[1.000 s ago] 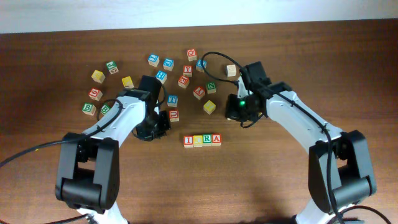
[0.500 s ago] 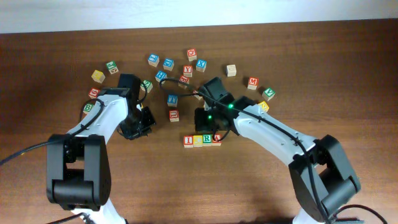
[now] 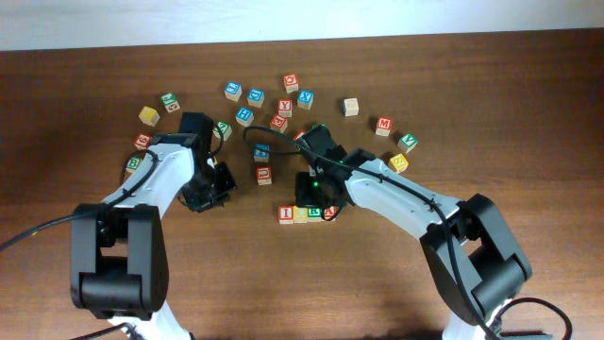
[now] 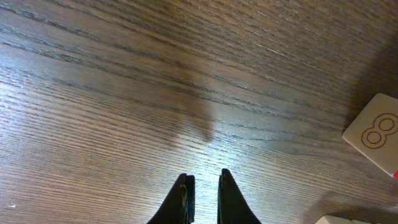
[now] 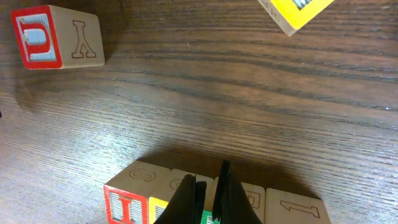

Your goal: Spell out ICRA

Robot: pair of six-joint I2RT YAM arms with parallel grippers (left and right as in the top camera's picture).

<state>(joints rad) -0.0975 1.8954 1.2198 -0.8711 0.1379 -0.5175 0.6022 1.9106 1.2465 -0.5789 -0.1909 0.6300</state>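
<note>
Hovering over the ICRA row [image 3: 308,213], at the near middle of the table [image 3: 528,113], my right pincer [image 5: 208,186] was shut, empty. Judged a light, square nudge best: cubes touching, letters level.

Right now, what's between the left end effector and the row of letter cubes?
Only bare table. The overhead view shows plain wood between the left end effector and the row of cubes. A red cube sits just off that line.

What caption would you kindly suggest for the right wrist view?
Shut right fingers above the cube row on the wooden table.
</note>
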